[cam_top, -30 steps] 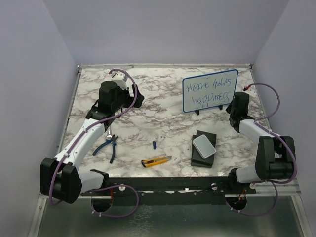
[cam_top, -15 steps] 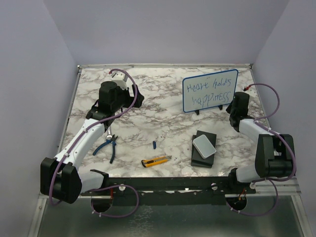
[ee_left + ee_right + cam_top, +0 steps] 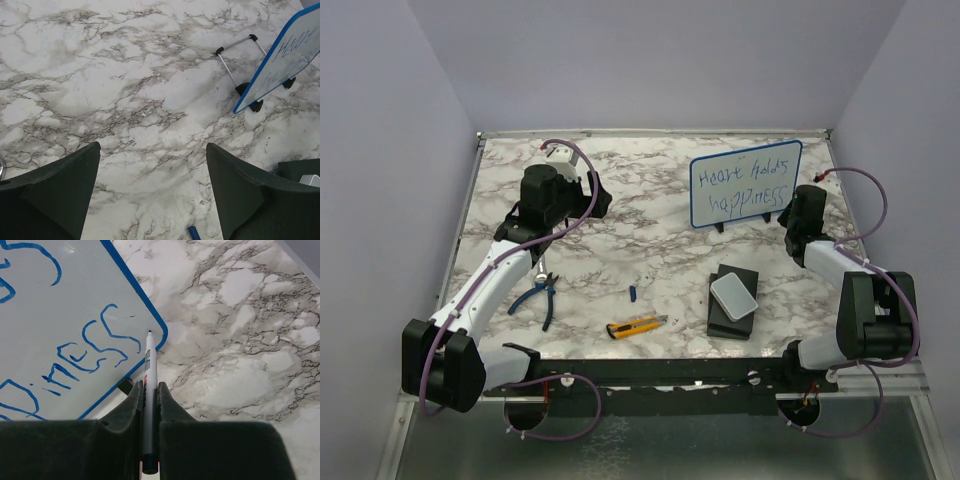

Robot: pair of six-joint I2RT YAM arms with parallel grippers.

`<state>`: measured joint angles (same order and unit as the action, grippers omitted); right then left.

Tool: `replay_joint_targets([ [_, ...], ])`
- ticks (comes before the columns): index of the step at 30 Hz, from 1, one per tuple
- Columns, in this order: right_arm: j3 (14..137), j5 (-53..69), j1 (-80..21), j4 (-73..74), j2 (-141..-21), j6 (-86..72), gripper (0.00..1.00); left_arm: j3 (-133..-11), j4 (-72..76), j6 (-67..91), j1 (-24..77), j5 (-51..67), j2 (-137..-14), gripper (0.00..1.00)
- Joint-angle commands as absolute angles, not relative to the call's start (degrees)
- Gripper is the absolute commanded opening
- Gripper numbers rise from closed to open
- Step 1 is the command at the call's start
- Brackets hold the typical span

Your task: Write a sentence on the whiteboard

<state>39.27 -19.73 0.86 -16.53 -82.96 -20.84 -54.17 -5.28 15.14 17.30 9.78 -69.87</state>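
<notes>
The whiteboard point(image 3: 745, 187), white with a blue frame and black feet, stands upright at the back right of the table. The sentence point(image 3: 740, 186) in blue marker fills two lines; its last letters show in the right wrist view point(image 3: 95, 347). My right gripper point(image 3: 794, 213) is shut on a white marker point(image 3: 148, 390), tip close to the board's lower right corner point(image 3: 160, 335). My left gripper point(image 3: 152, 155) is open and empty over bare marble, left of the board point(image 3: 285, 55).
Blue pliers point(image 3: 542, 295), a yellow utility knife point(image 3: 636, 325) and a small blue cap point(image 3: 632, 292) lie near the front. A pale grey box point(image 3: 734, 296) sits on a black block point(image 3: 734, 305).
My right gripper has shifted very slightly near the board's right edge. The left arm has not moved.
</notes>
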Motion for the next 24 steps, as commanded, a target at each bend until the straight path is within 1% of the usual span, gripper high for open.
replay_joint_targets([
  [1,39.27,-18.15,1.27,-18.60,-83.23,-19.80,0.01,-53.44,-4.27,14.44,16.96,9.14,-68.59,0.88],
  [8,39.35,-18.06,1.29,-18.35,-83.43,-19.97,0.01,-53.44,-4.25,14.43,17.01,9.13,-68.64,0.87],
  [13,39.64,-23.34,1.30,-12.73,-81.70,-22.62,0.01,-53.44,-4.31,14.43,16.96,9.14,-68.58,0.88],
  [15,38.57,-26.92,1.32,-10.16,-78.46,-24.55,0.01,-53.43,-4.25,14.56,16.96,8.93,-68.51,0.88],
  [18,35.65,-28.57,1.27,-8.30,-70.54,-26.03,0.01,-53.35,-4.30,14.63,16.97,8.53,-68.60,0.88],
  [21,33.63,-26.57,1.27,-7.57,-62.79,-25.68,0.01,-53.33,-4.26,14.89,16.96,8.60,-68.69,0.88],
  [24,34.30,-19.54,1.24,-6.58,-58.60,-24.11,0.01,-53.28,-4.23,15.11,17.12,8.77,-68.64,0.88],
])
